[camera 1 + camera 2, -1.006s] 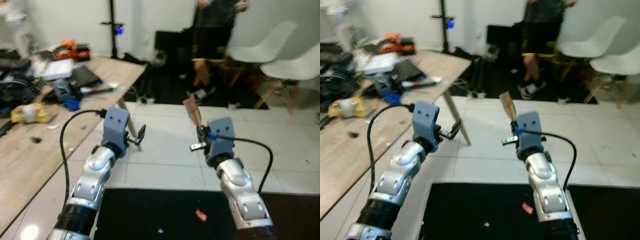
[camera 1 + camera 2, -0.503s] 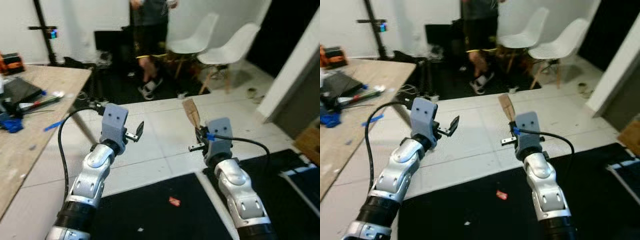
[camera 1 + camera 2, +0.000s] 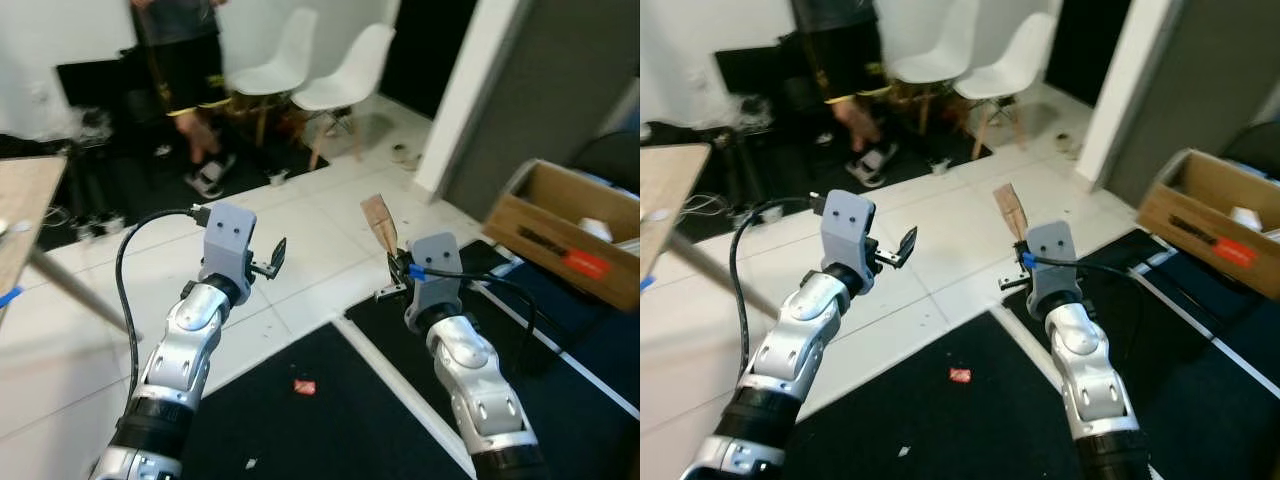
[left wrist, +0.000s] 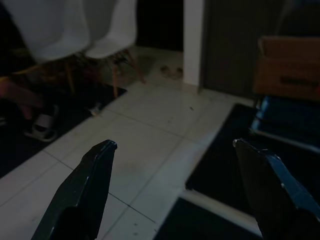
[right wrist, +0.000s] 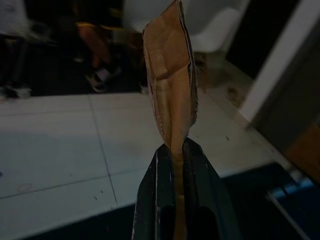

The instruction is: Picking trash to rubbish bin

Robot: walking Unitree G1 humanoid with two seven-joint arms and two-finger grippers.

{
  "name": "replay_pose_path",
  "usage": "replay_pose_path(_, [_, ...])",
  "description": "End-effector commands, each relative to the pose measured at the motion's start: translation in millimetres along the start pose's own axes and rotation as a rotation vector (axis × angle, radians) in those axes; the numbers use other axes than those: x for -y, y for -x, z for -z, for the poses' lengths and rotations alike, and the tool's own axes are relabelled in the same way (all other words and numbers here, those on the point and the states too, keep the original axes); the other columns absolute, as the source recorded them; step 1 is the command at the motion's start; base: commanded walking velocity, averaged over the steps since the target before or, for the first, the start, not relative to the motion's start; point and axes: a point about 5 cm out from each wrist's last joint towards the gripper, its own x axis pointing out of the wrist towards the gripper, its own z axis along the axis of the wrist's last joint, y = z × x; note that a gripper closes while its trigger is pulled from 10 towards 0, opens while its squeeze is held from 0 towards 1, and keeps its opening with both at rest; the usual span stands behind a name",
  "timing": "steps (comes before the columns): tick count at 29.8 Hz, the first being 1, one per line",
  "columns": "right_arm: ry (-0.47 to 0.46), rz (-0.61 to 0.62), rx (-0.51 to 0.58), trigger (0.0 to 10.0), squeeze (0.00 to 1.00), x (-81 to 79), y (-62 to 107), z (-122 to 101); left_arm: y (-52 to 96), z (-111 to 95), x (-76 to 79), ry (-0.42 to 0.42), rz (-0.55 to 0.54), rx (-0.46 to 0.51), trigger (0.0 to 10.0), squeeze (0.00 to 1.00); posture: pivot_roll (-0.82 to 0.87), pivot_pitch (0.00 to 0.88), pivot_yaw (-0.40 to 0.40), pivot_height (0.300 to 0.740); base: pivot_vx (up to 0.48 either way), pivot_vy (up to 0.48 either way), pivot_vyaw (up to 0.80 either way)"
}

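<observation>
Fingers (image 5: pixel 192 180) of my right gripper (image 3: pixel 392 268) are pinching tight on the lower end of a brown cardboard scrap (image 3: pixel 379 223), which is standing upright above them, held out over the white tiled floor (image 3: pixel 300 250) at the edge of a black mat (image 3: pixel 400 420). My left gripper (image 3: pixel 274 262) is reaching forward beside it at the same height, and its fingers (image 4: pixel 90 185) are spreading wide with nothing between them. Below and between my two arms a small red wrapper (image 3: pixel 303 386) is lying on the black mat. Off to my right an open cardboard box (image 3: pixel 565 230) is sitting by a grey wall, with something white inside it. Ahead of me two white chairs (image 3: pixel 320 70) are standing near a dark doorway, and a person (image 3: pixel 185 70) in dark shorts and sandals is standing just left of them. A corner of a wooden worktop (image 3: pixel 20 200) is showing at my far left
</observation>
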Motion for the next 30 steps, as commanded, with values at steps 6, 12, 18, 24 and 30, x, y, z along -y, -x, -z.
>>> replay_pose_path(6, [-0.003,0.008,0.0,10.0,0.0,-1.2,0.9,0.5,-2.2,3.6,-4.0,0.005,-0.024,-0.02,10.0,0.0,-0.08,0.059,-0.001,0.74,0.0,0.0,-0.8])
replay_pose_path(12, [-0.007,0.006,-0.005,10.0,0.0,-2.7,2.1,2.4,-2.4,3.1,-2.6,-0.001,-0.012,-0.019,10.0,0.0,-0.08,0.065,-0.002,0.74,0.0,0.0,-0.8])
replay_pose_path(18, [-0.022,0.012,-0.02,10.0,0.0,-4.7,3.6,6.0,-0.9,9.8,-2.4,0.007,-0.016,-0.066,10.0,0.0,-0.08,0.065,-0.004,0.74,0.0,0.0,-0.8])
replay_pose_path(24, [-0.024,0.012,-0.025,10.0,0.0,-5.0,5.4,6.7,-0.4,12.6,-9.0,0.042,-0.073,-0.079,10.0,0.0,-0.09,0.072,-0.004,0.74,0.0,0.0,-0.8])
replay_pose_path(30, [-0.029,0.011,-0.036,10.0,0.0,-4.4,5.1,10.4,0.5,16.3,-9.6,0.039,-0.098,-0.122,10.0,0.0,-0.08,0.07,-0.013,0.74,0.0,0.0,-0.8])
